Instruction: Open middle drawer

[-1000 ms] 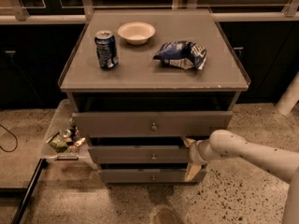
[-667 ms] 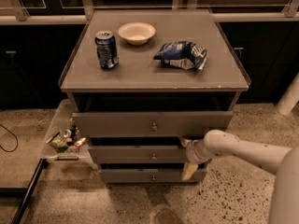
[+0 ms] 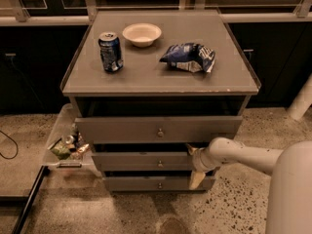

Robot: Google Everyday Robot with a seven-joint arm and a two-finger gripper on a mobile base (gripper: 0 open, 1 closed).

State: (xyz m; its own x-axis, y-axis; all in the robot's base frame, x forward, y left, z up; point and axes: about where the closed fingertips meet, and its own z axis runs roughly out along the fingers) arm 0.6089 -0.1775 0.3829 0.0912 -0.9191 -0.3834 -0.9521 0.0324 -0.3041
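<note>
The grey cabinet has three drawers. The middle drawer is a wide shallow grey front with a small round knob, and it sits a little out from the cabinet. My gripper is at the right end of that front, well right of the knob. It is open, with one cream fingertip above the front and the other below it, over the lowest drawer. The top drawer is pulled out further. My white arm comes in from the right.
A blue soda can, a white bowl and a blue chip bag lie on the cabinet top. A clear bin with small items stands on the floor at the left. A white post stands at the right, on speckled floor.
My gripper has shifted slightly left along the middle drawer's front. The drawers have not visibly moved.
</note>
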